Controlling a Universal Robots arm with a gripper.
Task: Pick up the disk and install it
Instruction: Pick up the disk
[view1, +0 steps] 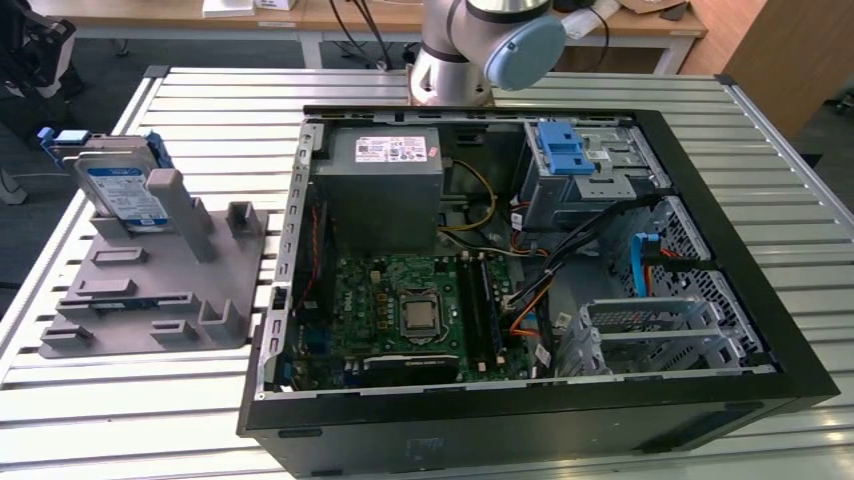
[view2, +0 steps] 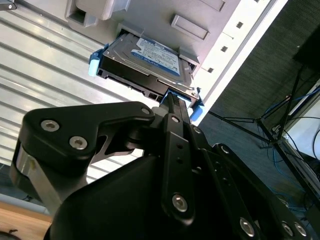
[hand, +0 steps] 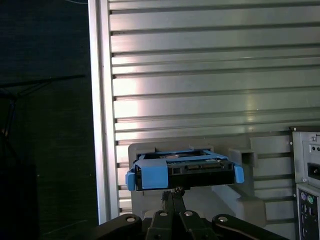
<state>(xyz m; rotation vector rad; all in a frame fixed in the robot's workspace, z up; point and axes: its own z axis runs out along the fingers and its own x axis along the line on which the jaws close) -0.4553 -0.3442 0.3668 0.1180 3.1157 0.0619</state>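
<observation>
Black jointed metal gripper (view2: 169, 97), studded with bolt heads, fronts both wrist views, its slim fingers pressed together on nothing.

Past the fingertips stands the disk (hand: 185, 170), a flat rectangular silver hard drive with a white-and-blue label, clipped in a bright blue plastic carrier. It leans on edge in a grey moulded plastic holder (view1: 160, 290) on the ribbed aluminium table (view1: 107, 420), at the exterior view's upper left. A silver-and-blue robot arm (view1: 467, 40) stands at top centre, behind the open black computer case (view1: 534, 435), well apart from the disk.
</observation>
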